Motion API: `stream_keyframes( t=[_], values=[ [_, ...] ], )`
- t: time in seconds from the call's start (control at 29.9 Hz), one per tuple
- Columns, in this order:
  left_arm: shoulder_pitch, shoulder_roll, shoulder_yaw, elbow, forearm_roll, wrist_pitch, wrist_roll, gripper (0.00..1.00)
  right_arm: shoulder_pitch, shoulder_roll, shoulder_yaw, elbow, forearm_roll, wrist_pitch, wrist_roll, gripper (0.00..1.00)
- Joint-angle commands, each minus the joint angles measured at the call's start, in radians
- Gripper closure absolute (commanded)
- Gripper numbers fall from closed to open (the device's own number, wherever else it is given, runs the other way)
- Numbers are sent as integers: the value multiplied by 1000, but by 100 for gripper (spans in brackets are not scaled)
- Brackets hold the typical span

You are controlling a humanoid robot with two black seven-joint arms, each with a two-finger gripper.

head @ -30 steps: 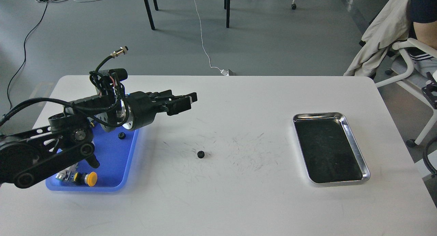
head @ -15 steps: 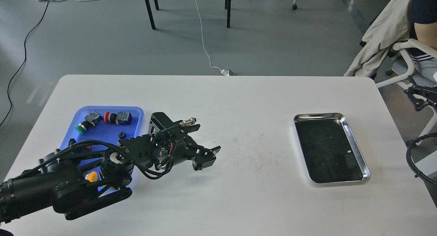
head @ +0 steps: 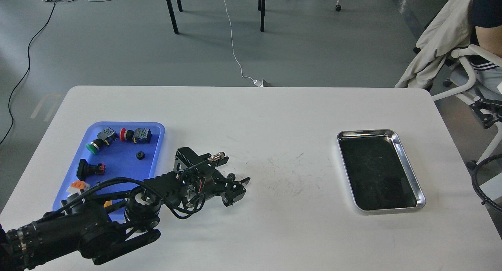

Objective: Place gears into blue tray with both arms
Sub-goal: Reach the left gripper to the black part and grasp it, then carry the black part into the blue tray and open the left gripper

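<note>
The blue tray (head: pixel 153 145) lies at the table's left and holds one black gear (head: pixel 140 155) among push buttons. A second gear (head: pixel 231 177) lies on the white table right of the tray, peeking out at the far finger of my left gripper (head: pixel 238 187). That gripper is low over the table, its fingers apart. I cannot tell whether the gear sits between them. My left arm reaches in from the bottom left across the tray's near corner. A dark part of my right arm, likely its gripper (head: pixel 486 113), shows at the right edge, off the table; its fingers cannot be told apart.
Green (head: pixel 94 145), red (head: pixel 129 134), black (head: pixel 88 169) and yellow (head: pixel 108 203) push buttons lie in the blue tray. A shiny steel tray (head: pixel 396 139) with a dark bottom sits at the table's right. A chair with a seated person is beyond the right edge.
My left arm swung from above the blue tray down to the table at the loose gear, then sank a little lower. The right arm's dark end shifted slightly at the right edge.
</note>
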State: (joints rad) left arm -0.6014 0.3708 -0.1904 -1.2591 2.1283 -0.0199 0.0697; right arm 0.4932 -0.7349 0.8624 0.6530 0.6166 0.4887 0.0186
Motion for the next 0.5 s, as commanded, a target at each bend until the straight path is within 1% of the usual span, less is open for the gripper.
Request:
stream_keyframes(
  t=[0.0,0.07,0.1,0.17,0.23,0.37,0.4,0.47],
  values=[
    [6,2,0,1,2,0,1,42,1,2,0,-1,-2,0,0,2],
    [15,7,0,1,4,0,1,54,1,2,0,-1,-2,0,0,2],
    [17,10,0,1,5,0,1,58,1,2,0,-1,-2,0,0,2],
    [25,14,2,1,15,1,-1,59,2,2,0,-1,-2,0,0,2],
    [43,20,0,1,22,2,-2,65,2,3,0,-1,-3,0,0,2],
    [51,34,-1,1,25,2,-2,87,4,6,0,-1,-6,0,0,2],
    [51,37,-1,1,25,2,-2,91,4,8,0,-1,-9,0,0,2],
    [51,54,-4,-9,24,3,-8,94,13,9,0,-1,-14,0,0,2]
  ],
)
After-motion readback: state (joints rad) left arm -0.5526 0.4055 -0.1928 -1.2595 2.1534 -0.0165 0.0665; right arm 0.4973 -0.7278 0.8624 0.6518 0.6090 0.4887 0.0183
